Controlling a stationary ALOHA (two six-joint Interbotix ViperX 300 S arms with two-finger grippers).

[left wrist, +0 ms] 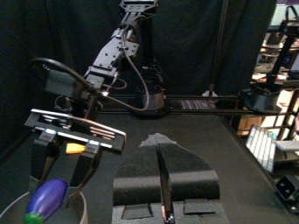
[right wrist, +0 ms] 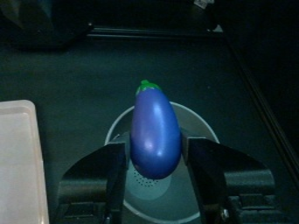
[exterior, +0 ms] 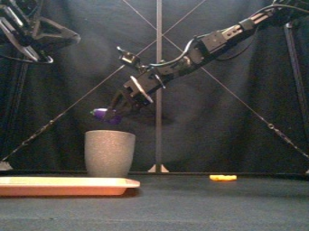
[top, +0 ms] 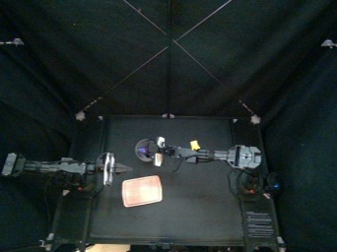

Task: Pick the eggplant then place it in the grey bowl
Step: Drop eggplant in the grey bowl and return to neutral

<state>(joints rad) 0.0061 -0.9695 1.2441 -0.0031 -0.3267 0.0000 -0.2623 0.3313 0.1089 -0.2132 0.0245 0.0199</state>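
The purple eggplant [exterior: 107, 115] hangs just above the tall grey speckled cup [exterior: 108, 152], with my right gripper [exterior: 118, 106] shut on it. In the right wrist view the eggplant [right wrist: 158, 133] sits upright between the jaws, green stem away from the camera, over the cup's rim [right wrist: 117, 133]. The left wrist view shows the eggplant [left wrist: 47, 198] under the other arm's jaws, close to the cup's mouth [left wrist: 79, 213]. My left gripper [left wrist: 163, 171] rests at the table's left side [top: 112, 169], jaws together and holding nothing.
A flat pink tray [exterior: 67, 186] lies in front of the cup, near the table's front [top: 141, 191]. A small orange toy [exterior: 221, 178] lies on the table to the right of the cup.
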